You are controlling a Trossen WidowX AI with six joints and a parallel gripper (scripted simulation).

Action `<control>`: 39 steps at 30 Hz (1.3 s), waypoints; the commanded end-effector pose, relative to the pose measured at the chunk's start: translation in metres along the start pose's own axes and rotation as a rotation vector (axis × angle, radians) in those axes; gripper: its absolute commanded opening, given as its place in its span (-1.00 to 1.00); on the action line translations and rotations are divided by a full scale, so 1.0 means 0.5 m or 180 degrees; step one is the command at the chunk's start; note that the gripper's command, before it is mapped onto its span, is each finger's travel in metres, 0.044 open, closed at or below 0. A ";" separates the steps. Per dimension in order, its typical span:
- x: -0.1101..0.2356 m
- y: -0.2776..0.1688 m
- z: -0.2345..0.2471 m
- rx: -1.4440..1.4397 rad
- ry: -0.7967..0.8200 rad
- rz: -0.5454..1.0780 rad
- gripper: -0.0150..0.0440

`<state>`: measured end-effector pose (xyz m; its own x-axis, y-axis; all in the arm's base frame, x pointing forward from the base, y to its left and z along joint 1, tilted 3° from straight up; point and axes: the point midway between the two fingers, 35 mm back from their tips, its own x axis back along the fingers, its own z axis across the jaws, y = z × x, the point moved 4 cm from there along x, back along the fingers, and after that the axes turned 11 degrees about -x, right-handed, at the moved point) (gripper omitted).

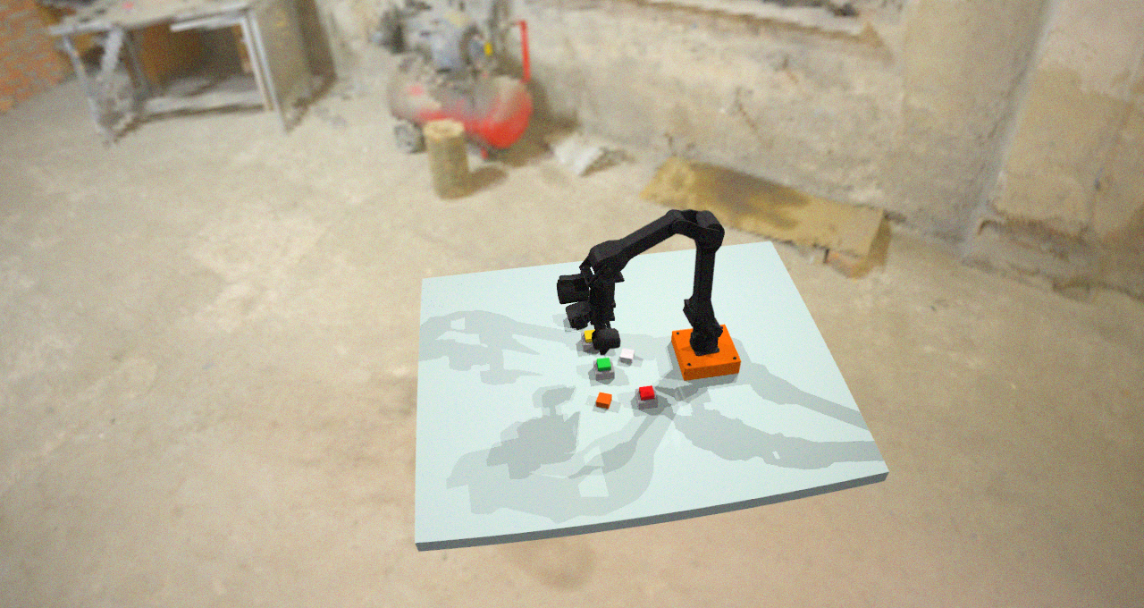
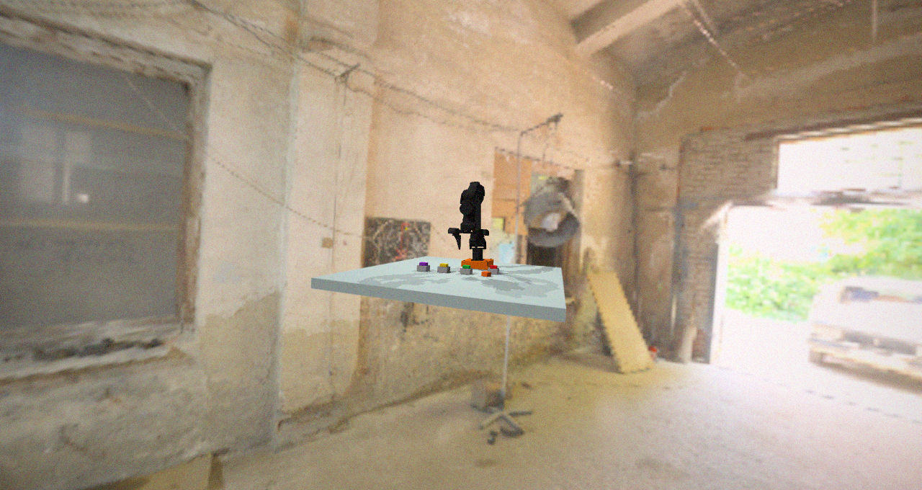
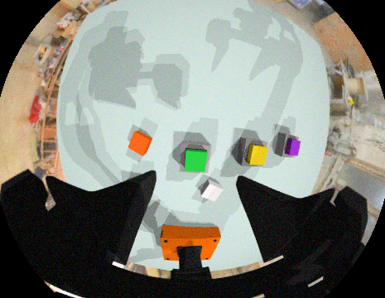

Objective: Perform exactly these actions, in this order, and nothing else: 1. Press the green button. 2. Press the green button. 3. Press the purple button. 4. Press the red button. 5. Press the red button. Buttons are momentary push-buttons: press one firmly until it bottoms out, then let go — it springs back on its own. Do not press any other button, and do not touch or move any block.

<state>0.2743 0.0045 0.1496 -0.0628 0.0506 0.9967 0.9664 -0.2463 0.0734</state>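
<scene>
Tool [image 3: 194, 185] wide, empty, approx. above green button [image 3: 195, 159]; height unclear.

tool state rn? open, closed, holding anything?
Tool: open, fingers spread wide, nothing between them. It hangs above the green button, with the white block showing in the gap below it.

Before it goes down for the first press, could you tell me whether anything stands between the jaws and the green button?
Nothing visible does. The gripper hangs open above the green button, holding nothing. The white block lies close beside the button, near the descent path.
</scene>
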 end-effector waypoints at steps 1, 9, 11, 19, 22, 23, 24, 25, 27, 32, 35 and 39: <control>-0.085 -0.013 -0.007 -0.0017 -0.0058 0.0111 0.33; -0.090 -0.014 -0.007 -0.0017 -0.0058 0.0111 -0.38; -0.090 -0.014 -0.007 -0.0017 -0.0058 0.0111 -0.42; -0.091 -0.014 -0.007 -0.0017 -0.0058 0.0111 -0.42; -0.098 -0.014 -0.007 -0.0017 -0.0058 0.0111 -0.42; -0.102 -0.014 -0.007 -0.0017 -0.0058 0.0111 -0.42; -0.105 -0.014 -0.007 -0.0017 -0.0058 0.0111 -0.42; -0.108 -0.014 -0.007 -0.0017 -0.0058 0.0111 -0.42; -0.115 -0.014 -0.007 -0.0017 -0.0058 0.0111 -0.42; -0.132 -0.015 -0.008 -0.0017 -0.0058 0.0112 -0.42; -0.141 -0.016 -0.008 -0.0017 -0.0058 0.0112 -0.42; -0.154 -0.017 -0.008 -0.0017 -0.0058 0.0112 -0.42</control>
<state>0.2720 -0.0003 0.0792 -0.0333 0.0533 0.9980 0.9653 -0.2572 0.0459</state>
